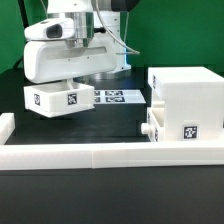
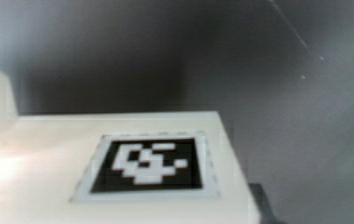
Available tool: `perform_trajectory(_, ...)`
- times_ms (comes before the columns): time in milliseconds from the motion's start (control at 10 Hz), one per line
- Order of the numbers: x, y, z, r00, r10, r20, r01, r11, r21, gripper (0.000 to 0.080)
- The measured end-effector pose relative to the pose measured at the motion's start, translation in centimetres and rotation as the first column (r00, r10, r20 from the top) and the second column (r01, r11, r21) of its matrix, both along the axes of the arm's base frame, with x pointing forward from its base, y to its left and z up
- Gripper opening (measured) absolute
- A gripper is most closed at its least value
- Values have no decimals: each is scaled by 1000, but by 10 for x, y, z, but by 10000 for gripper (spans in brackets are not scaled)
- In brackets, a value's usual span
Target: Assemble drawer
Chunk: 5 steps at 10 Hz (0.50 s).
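The drawer job: the white plastic open-topped tray [image 1: 60,97] with its black-and-white tags sits right under the gripper [image 1: 68,78], looks lifted off the black table [image 1: 120,118]. Fingers are clamped, most likely on the tray. The white cube-like housing [image 1: 183,100], one tray already in, waits well off to the side, probably next stop.

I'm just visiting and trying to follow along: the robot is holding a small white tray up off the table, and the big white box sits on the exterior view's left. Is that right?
Not quite. The large housing sits on the exterior view's right, not its left. The rest holds: the exterior view shows the small tray up off the table under the gripper.
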<state>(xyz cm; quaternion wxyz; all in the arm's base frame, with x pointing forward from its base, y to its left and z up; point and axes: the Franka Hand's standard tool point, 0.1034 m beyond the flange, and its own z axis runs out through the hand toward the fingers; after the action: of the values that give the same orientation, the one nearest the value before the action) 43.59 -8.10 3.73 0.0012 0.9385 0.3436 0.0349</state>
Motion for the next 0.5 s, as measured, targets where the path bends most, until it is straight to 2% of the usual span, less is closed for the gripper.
perform_trajectory(300, 44, 22, 14, 953, 304, -4, -304, 952, -29, 42)
perform_trajectory(500, 35, 16, 9, 914, 406, -14, -407, 913, -35, 42)
